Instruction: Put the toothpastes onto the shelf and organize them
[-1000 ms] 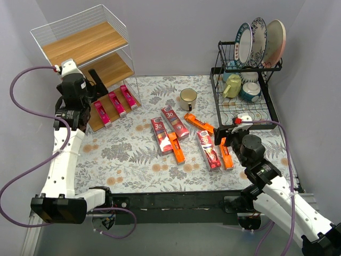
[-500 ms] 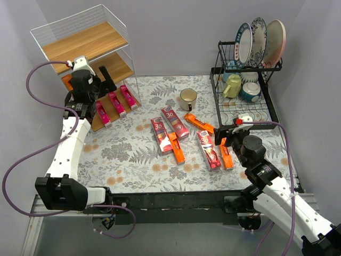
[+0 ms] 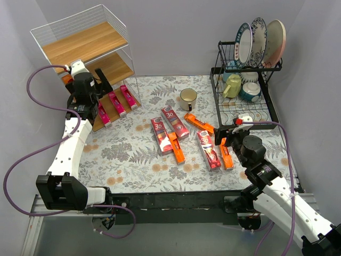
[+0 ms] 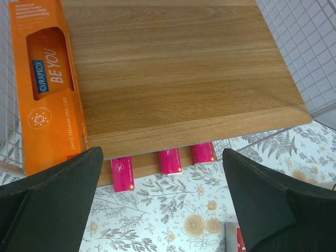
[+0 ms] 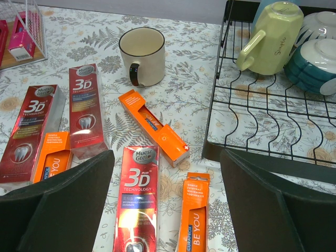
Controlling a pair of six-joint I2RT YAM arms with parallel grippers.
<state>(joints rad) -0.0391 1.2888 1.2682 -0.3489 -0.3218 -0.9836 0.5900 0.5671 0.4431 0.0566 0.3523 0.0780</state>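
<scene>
Left gripper (image 4: 163, 157) is hovering wide open, holding nothing, before the shelf (image 4: 184, 79) board; the orange toothpaste carton (image 4: 50, 89) is lying on it at upper left, just above one finger (image 4: 52, 199).

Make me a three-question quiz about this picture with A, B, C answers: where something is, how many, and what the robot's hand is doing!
1. Where on the shelf is the orange carton?
A top board
B board just above the pink cartons
C bottom board
2. How many pink cartons lie on the bottom board?
A two
B three
C five
3. The left gripper is
A open, empty
B shut on a carton
C shut on a cup
1 B: pink ones show under its board. 2 B: three ends side by side. 3 A: fingers wide apart, nothing between.
</scene>
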